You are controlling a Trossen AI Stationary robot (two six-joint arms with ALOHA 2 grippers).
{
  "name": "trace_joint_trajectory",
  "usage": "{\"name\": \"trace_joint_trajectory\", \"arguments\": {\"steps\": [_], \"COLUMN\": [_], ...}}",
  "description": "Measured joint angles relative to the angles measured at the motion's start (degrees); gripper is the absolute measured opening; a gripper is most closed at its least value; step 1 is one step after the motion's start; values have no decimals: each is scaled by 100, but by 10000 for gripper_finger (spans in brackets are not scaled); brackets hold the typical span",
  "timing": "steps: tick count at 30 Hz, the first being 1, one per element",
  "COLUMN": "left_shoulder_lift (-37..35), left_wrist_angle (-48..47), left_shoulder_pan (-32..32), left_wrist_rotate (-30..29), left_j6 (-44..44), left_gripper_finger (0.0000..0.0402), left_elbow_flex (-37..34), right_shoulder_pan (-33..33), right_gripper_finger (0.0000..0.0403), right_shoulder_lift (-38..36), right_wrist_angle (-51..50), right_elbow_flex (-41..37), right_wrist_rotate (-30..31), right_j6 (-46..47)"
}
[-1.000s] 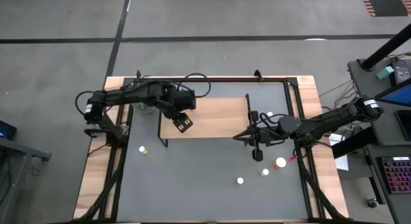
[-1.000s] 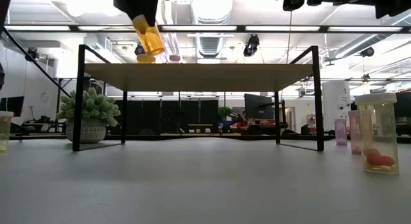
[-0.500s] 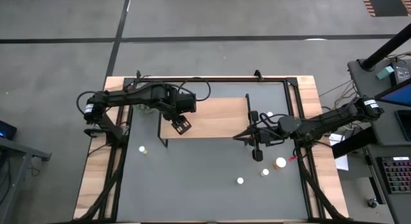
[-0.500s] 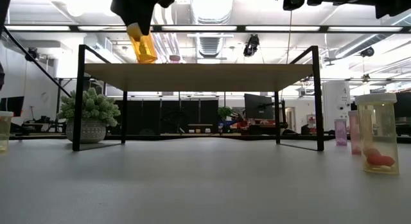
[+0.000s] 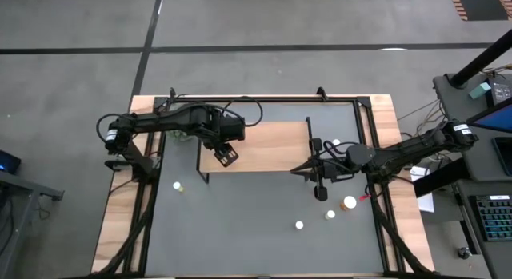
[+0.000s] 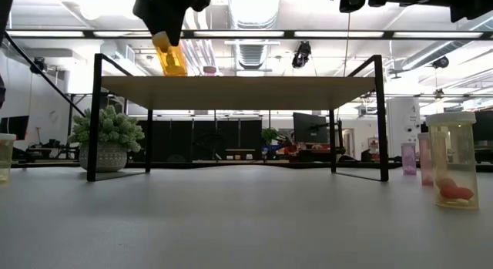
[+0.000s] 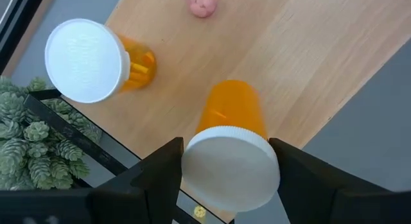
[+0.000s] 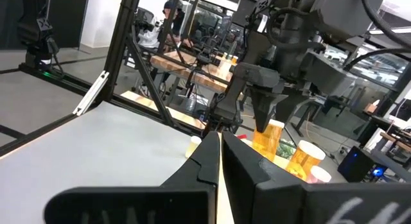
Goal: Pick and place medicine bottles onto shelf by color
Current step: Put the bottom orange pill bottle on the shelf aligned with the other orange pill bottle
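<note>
Orange bottle (image 7: pixel 230 124): long axis vertical, white cap up, base on shelf (image 5: pixel 272 147) near its left end. Left gripper (image 7: pixel 225 179) straddles the cap, fingers parted. Second orange bottle (image 7: pixel 96 62) close by. Right gripper (image 5: pixel 298 172) shut at shelf's right edge. Grey table (image 5: pixel 256 223); plant (image 6: pixel 106 132).

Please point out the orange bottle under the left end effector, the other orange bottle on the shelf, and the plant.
held orange bottle (image 7: pixel 230 108), left wrist view, orange side.
second orange bottle (image 7: pixel 84 59), left wrist view, white cap.
plant (image 6: pixel 107 130), low view, green leaves.
</note>
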Motion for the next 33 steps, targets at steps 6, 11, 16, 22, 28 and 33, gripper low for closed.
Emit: {"name": "trace_joint_trajectory", "arguments": {"steps": [6, 11, 16, 22, 28, 33], "left_shoulder_lift": [0, 0, 0, -113, -271, -420], "left_wrist_angle": [92, 102, 103, 97, 109, 118], "left_shoulder_pan": [0, 0, -4, -4, -11, -11], "left_wrist_rotate": [-100, -100, -100, -7, 198, 228], "left_j6": [-39, -14, 10, 54, 60, 59], "left_gripper_finger": [221, 222, 222, 222, 222, 222], "left_elbow_flex": [-377, -548, -577, -529, -524, -513], "right_shoulder_pan": [0, 0, 0, 0, 0, 0], "right_gripper_finger": [9, 9, 9, 9, 9, 9], "right_shoulder_lift": [0, 0, 0, 0, 0, 0], "right_wrist_angle": [0, -2, 0, -2, -1, -2], "right_elbow_flex": [0, 0, 0, 0, 0, 0], "right_wrist_rotate": [0, 0, 0, 0, 0, 0], "right_j6": [0, 0, -8, -4, -7, -4]}}
